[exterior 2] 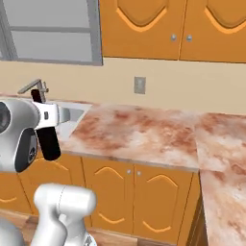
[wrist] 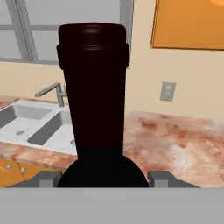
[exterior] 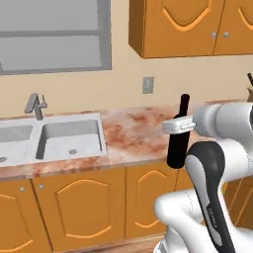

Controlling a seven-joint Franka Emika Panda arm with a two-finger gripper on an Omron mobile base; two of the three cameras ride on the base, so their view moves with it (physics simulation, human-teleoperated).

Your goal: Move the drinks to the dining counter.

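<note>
Bottle: a slim black bottle [exterior: 178,141] with a narrow neck, upright, held in the air in front of the counter's front edge, its base clear of the marble and level with the cabinet doors behind it.
Gripper: the gripper [exterior: 179,124] reaches in sideways at the bottle's shoulder, where body narrows to neck.
Fingers: closed on the bottle, one on each side of it; in the hand view the grey tips flank its dark body, and the neck and cap rise up the middle.
Counter: reddish mottled marble counter [exterior 2: 139,132] on orange cabinets, turning a corner at the right.
Sink: a grey double sink [exterior: 54,138] with a tap [exterior: 35,105], left of the bottle.
Wall: a window [exterior: 54,34] above the sink, a grey outlet [exterior: 148,84], orange upper cabinets [exterior: 190,24].
</note>
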